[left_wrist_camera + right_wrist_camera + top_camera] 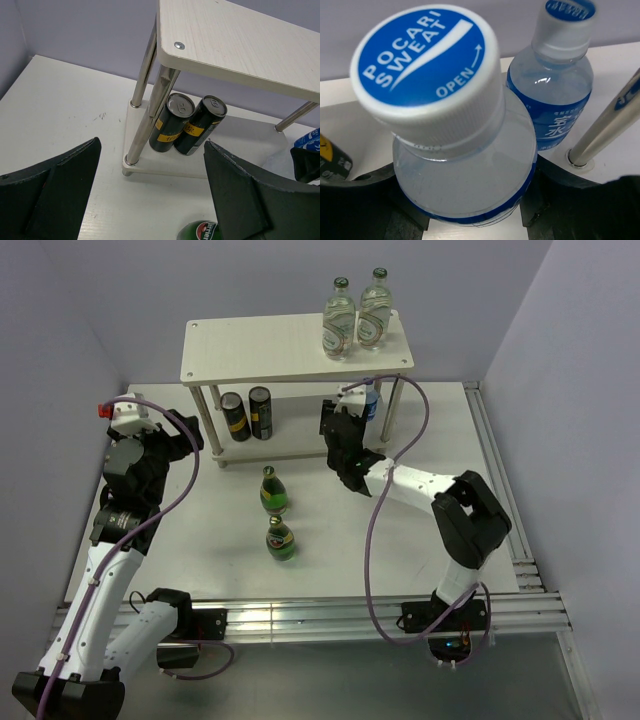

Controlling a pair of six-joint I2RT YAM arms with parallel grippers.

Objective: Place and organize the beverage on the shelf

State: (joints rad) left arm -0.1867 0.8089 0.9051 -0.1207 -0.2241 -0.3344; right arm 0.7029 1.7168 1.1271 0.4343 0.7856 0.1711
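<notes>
Top view: the shelf [260, 350] sits at 12 o'clock on the table [200, 540]. The right arm comes up from its base at about 5 o'clock, elbow kinked out toward 3, forearm running low across to the shelf's right front corner. The right gripper [358, 412] is tucked under the top board there, clamped tight on a Pocari bottle [465, 170] just below its cap [422, 55] — the wrist cam shows black fingers [365, 195] hugging both sides of the shoulder. The bottle leans a bit toward the camera, and I can't tell if its base is down on the lower board. A second Pocari [555, 85] stands upright at 1 o'clock from it on that board, right by a leg [605, 120]. The left arm rises from 7 o'clock and bends toward the shelf's left end. The left gripper [150, 195] hovers with fingers spread wide and nothing in them, aimed at the two black cans [172, 122] [200, 125], which sit touching each other on the lower board's left side. Two glass bottles [339, 320] [375, 312] stand side by side on the top board's right end. Two green bottles [274, 490] [280, 538] wait mid-table — one at 6 o'clock from the other, both clear of the arms.
</notes>
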